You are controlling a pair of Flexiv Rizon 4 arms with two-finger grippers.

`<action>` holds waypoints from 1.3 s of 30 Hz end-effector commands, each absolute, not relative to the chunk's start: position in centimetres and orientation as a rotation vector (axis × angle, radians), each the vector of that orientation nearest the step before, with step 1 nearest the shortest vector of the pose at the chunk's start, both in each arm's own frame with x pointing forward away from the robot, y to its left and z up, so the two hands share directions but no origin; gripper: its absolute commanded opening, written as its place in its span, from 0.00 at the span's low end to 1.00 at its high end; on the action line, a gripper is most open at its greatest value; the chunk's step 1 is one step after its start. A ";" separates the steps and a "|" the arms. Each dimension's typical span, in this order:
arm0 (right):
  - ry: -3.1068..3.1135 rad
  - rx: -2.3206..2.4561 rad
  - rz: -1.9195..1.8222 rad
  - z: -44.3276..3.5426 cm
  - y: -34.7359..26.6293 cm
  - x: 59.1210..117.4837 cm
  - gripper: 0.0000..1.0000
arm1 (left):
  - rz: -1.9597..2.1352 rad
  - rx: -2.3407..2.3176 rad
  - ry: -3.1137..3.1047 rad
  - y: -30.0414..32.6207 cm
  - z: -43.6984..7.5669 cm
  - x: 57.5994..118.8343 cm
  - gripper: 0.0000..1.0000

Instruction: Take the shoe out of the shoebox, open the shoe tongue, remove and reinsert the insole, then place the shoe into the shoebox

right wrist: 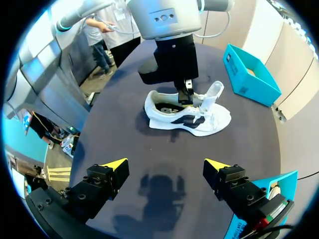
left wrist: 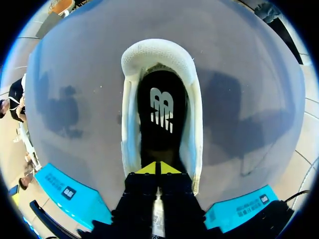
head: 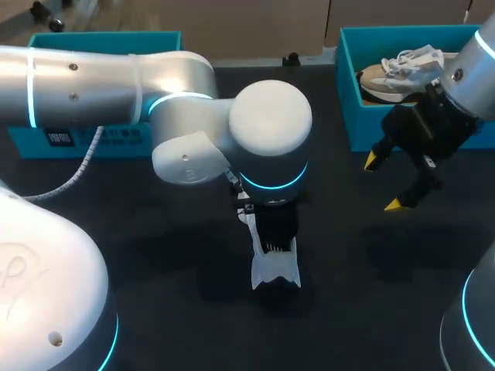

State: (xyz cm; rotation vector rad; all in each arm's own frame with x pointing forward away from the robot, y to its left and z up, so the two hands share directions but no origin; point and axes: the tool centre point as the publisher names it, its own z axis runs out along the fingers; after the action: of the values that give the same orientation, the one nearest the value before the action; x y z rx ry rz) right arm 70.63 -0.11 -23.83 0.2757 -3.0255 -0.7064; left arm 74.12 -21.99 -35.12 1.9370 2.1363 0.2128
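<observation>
A white shoe (right wrist: 192,117) with dark side marks lies on the black table, its tongue (right wrist: 214,92) lifted up. In the head view only one white end of the shoe (head: 274,270) shows below my left arm. My left gripper (left wrist: 158,168) points down into the shoe's opening, its yellow tips together on the near end of the black insole (left wrist: 162,107), which lies flat inside. Nothing shows between the tips. My right gripper (head: 384,183) hangs open and empty beside the teal shoebox (head: 348,85), well clear of the shoe.
The shoebox at the back right holds a second shoe (head: 394,73). Another teal box (head: 100,135) stands at the back left, behind my left arm. My left arm's bulky wrist (head: 271,124) hangs over the table's middle.
</observation>
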 end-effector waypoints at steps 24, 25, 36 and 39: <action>-3.027 0.276 -0.702 -23.9 0.0 70.6 1.00 | 0.226 1.876 2.228 -21.5 -35.2 75.2 1.00; -3.027 0.276 -0.702 -23.9 0.0 70.6 1.00 | 0.223 1.878 2.229 -21.4 -35.2 75.3 1.00; -3.027 0.276 -0.702 -23.9 0.0 70.6 1.00 | 0.250 1.936 2.205 -21.2 -34.6 76.0 1.00; -3.027 0.276 -0.702 -23.9 0.0 70.6 1.00 | 0.227 1.955 2.207 -21.1 -34.2 76.4 1.00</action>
State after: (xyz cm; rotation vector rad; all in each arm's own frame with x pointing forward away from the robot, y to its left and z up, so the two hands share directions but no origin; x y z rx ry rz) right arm 70.63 -0.11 -23.83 0.2757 -3.0255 -0.7064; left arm 75.68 -21.28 -34.63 1.9425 2.2015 0.2382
